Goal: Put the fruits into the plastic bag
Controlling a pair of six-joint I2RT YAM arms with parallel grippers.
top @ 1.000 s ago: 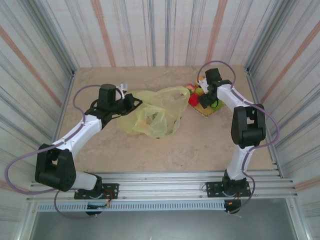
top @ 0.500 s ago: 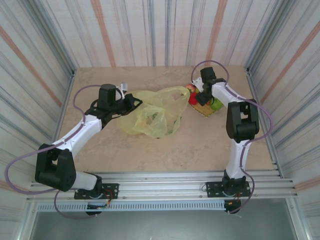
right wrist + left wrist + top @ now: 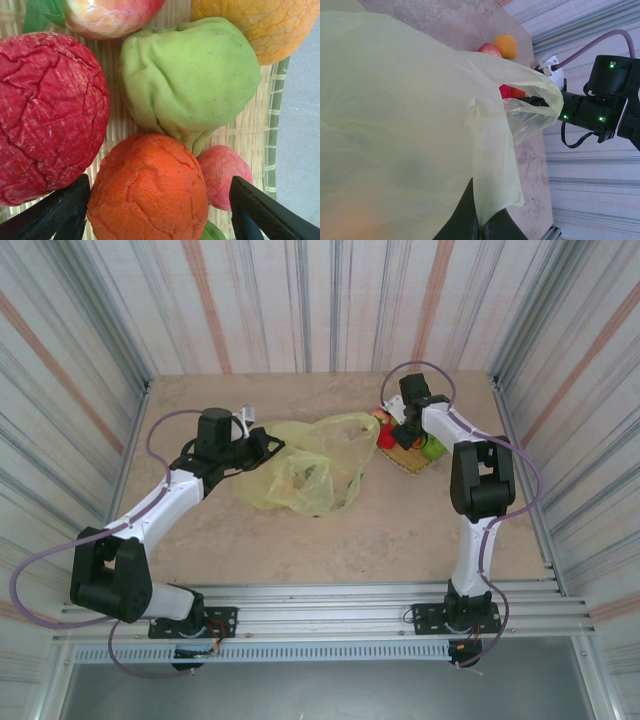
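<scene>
The translucent yellow-green plastic bag (image 3: 310, 465) lies mid-table, with an orange and a green shape showing faintly through it. My left gripper (image 3: 262, 445) is shut on the bag's edge (image 3: 490, 165), the film pinched between its dark fingers (image 3: 465, 222). Several fruits sit on the woven mat (image 3: 410, 462) at the back right. My right gripper (image 3: 403, 432) hangs low over them, open. Its fingers (image 3: 55, 215) stand on either side of an orange fruit (image 3: 150, 190). Around it lie a red fruit (image 3: 45, 115), a green fruit (image 3: 190, 75) and a small pink one (image 3: 225, 175).
A yellow-orange fruit (image 3: 255, 25) and a pinkish apple (image 3: 110, 15) lie at the mat's far side. Past the bag's lip an orange fruit (image 3: 505, 46) and the right arm (image 3: 595, 110) show. Striped walls (image 3: 90, 360) close in the table on three sides.
The right gripper has shifted left and down over the mat, closing in on the fruits. The left arm and the bag have not moved.
</scene>
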